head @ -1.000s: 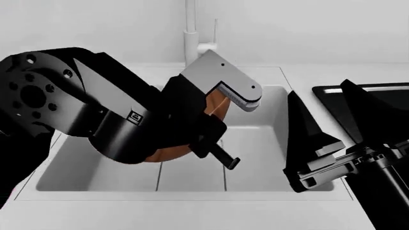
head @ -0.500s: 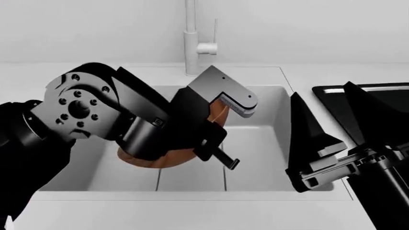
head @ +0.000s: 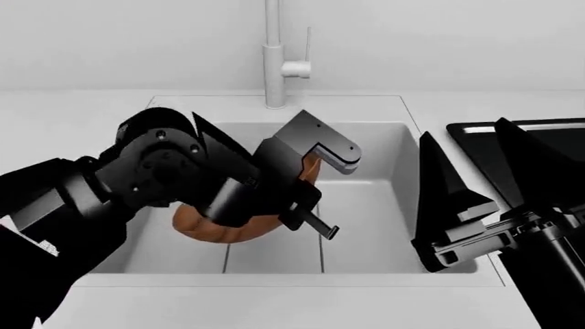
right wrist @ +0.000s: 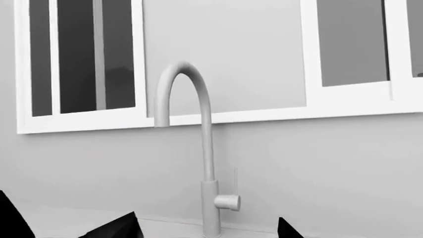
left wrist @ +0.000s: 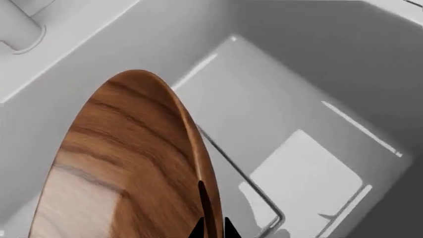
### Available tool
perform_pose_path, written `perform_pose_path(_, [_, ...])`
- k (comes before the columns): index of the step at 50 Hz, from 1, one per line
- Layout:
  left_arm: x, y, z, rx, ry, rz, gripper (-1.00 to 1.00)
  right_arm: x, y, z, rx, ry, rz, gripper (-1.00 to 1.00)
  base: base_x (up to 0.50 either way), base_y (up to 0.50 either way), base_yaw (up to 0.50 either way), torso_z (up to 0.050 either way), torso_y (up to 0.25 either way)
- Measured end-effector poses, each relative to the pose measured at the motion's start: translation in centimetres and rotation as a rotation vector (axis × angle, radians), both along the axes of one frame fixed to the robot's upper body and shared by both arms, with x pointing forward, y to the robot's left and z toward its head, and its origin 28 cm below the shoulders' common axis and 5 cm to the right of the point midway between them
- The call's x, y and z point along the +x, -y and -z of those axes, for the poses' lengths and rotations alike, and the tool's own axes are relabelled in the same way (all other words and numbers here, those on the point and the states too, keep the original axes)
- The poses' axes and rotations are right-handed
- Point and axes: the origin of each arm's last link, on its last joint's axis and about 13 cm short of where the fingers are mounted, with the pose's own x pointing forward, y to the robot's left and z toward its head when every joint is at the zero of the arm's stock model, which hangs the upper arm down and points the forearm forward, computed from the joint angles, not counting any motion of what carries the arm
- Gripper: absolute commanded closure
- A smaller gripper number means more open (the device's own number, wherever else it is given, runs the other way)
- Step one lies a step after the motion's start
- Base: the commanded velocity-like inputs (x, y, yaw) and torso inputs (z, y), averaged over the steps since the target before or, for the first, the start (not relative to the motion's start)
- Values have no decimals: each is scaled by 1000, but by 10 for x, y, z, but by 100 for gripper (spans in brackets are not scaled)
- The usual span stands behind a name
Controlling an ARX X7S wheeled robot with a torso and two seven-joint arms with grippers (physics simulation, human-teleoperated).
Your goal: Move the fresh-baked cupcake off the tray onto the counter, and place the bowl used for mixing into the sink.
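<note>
The wooden bowl (head: 215,229) is held over the sink (head: 366,205), tipped up on edge rather than lying flat, its lower side still well clear of the basin floor. The left hand (head: 306,195) is clamped on the bowl's rim, with the dark fingertips (left wrist: 201,218) pinching the thin edge in the left wrist view, where the grained bowl (left wrist: 126,163) fills the frame above the pale drain cover (left wrist: 304,173). The bowl's broad face runs roughly along the line of the fingers, so it sits directly below and in front of that hand, and it still has to be lowered into the sink before letting go; since the bowl is tilted, it would then probably settle flat on the basin floor with a short drop. The faucet (head: 272,55) stands behind the basin, clear of the arm. The right hand (head: 466,205) hovers over the sink's right edge, its two long dark fingers spread apart and holding nothing, its own camera aimed at the faucet (right wrist: 198,148) and the window behind. It is the nearer hand to the black tray (head: 475,147), whose corner shows on the bench (head: 274,305) to the right; the cupcake is not visible in any view, so its place cannot be told.
</note>
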Motion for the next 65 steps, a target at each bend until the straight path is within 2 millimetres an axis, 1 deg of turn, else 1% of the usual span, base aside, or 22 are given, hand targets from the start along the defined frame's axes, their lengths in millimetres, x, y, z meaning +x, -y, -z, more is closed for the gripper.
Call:
perform_pose_path(13, [17, 7, 19, -1, 23, -55, 100, 0, 1, 1, -1, -6, 7, -100, 0, 0, 0, 0, 1])
perform_pose_path(44, [53, 18, 77, 41, -18, -139, 100, -2, 4, 4, 0, -18, 28, -100, 0, 0, 0, 0, 0])
perform_pose_path(52, [57, 21, 90, 42, -24, -152, 100, -3, 4, 4, -2, -19, 33, -100, 0, 0, 0, 0, 0])
perform_pose_path(65, [59, 23, 104, 45, -34, -168, 100, -3, 5, 5, -1, -23, 36, -100, 0, 0, 0, 0, 1])
